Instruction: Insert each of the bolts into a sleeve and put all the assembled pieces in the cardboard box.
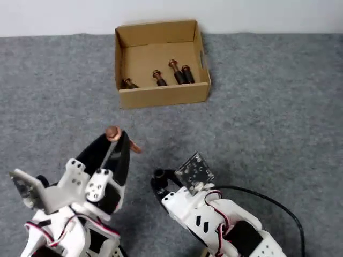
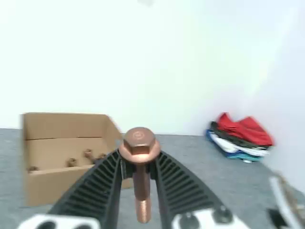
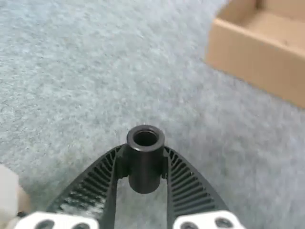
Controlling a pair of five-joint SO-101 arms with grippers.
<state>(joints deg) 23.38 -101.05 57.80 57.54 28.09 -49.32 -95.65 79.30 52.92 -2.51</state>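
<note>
My left gripper (image 1: 117, 138) is shut on a copper bolt (image 1: 113, 133), held above the grey carpet in front of the cardboard box (image 1: 161, 95). In the left wrist view the bolt (image 2: 139, 164) sits clamped between the black fingers (image 2: 107, 179), hex head toward the fingertips. My right gripper (image 1: 159, 176) is shut on a black sleeve (image 1: 158, 174), lower and to the right of the bolt. The sleeve (image 3: 144, 157) stands upright between the fingers (image 3: 102, 181), its bore open at the top. Several assembled pieces (image 1: 177, 72) lie in the box.
The box (image 3: 257, 52) stands at the back of the grey carpeted table (image 1: 268, 134); open carpet lies between it and both arms. A pile of folded clothes (image 2: 240, 136) lies far off by the white wall. A black cable (image 1: 278, 206) trails from the right arm.
</note>
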